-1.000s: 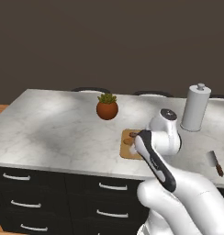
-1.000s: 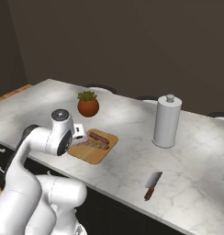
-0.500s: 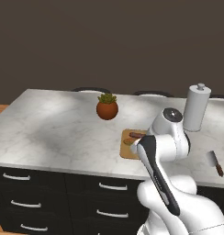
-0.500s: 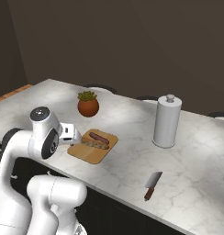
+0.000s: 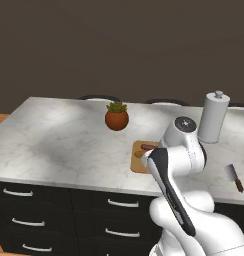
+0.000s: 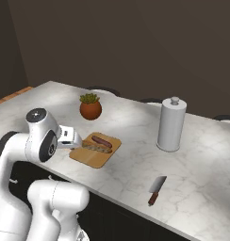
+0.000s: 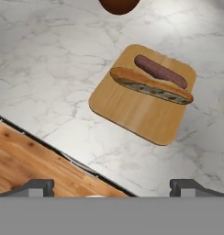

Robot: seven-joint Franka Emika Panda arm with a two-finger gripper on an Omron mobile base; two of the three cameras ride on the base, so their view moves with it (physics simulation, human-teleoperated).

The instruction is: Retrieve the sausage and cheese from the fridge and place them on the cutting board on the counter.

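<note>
End effector point(image 7: 112, 186) open, empty, raised above worktop point(image 6: 135, 164) edge, short of cutting board point(image 7: 132, 110). On cutting board: sausage point(image 7: 159, 71) along far side, long mottled cheese piece point(image 7: 150, 86) touching beside it. Both apparently delivered. For clean finish: retract straight up, avoid clipping potted plant point(image 6: 90, 106) beyond cutting board.

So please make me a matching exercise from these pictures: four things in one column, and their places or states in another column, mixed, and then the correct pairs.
Things:
1. sausage
2. knife
3. potted plant
4. tool

Places or states:
A. on the bare counter, near its front edge
B. lying on the cutting board
C. open, holding nothing
D. standing behind the cutting board

Pairs: 1-B, 2-A, 3-D, 4-C
</note>
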